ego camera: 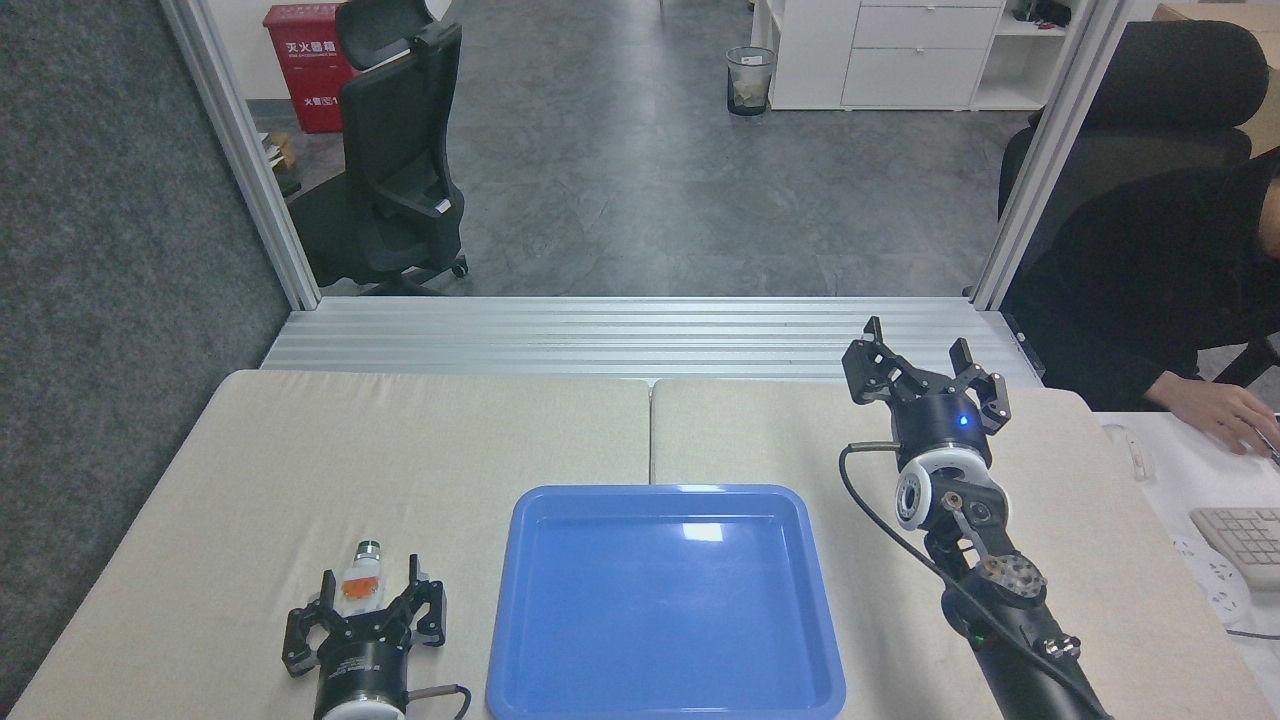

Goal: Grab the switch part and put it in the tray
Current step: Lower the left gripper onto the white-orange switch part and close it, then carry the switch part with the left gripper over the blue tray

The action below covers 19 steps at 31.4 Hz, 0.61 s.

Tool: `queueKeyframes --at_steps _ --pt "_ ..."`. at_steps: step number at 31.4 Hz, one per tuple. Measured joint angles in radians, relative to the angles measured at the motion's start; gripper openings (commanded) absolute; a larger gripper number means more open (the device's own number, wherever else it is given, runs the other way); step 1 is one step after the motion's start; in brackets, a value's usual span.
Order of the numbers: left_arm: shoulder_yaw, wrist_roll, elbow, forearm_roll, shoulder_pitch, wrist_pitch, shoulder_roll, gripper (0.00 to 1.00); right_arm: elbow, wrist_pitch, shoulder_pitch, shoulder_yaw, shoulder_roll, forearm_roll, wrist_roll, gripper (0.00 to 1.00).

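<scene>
Currently the left end effector (365, 610) sits low on the surface (440, 440), fingers spread wide, with the switch part (361, 578) lying between and just ahead of the fingertips, green-and-silver button end pointing away from the robot. Nothing is gripped yet; whether the fingers touch the white body cannot be told from this angle. The part rests on the surface just left of the tray (665, 600), close to its left rim but outside it. The right end effector (925, 375) hangs above the far right of the surface, jaws apart, empty, well clear of the work. Judgement: the step in hand is the grasp. To do it well, the left arm should ease forward so the fingers straddle the white block at its orange middle, not the round button end, which would likely roll or slip; close squarely across the short sides, lift enough to clear the raised rim, then carry right. Count: one switch part, one tray, two end effectors, two surface pads meeting at a centre seam. A person's hand (1225, 415) rests on a desk beyond a keyboard (1245, 540) far right, outside the task.
</scene>
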Motion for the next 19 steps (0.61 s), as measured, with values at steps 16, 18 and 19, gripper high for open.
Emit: queueKeyframes --at_steps 16,18,19 --pt "-0.004 -0.079 0.009 0.013 0.005 0.05 0.005 0.0 0.0 0.0 0.0 0.002 0.0 0.0 0.0 1.0" --pt "-0.004 -0.092 0.0 0.012 0.005 0.052 0.008 0.0 0.0 0.0 0.0 0.003 0.0 0.0 0.0 1.0" --pt "-0.004 -0.099 -0.005 0.011 0.003 0.052 0.009 0.0 0.0 0.0 0.0 0.003 0.0 0.0 0.0 1.0"
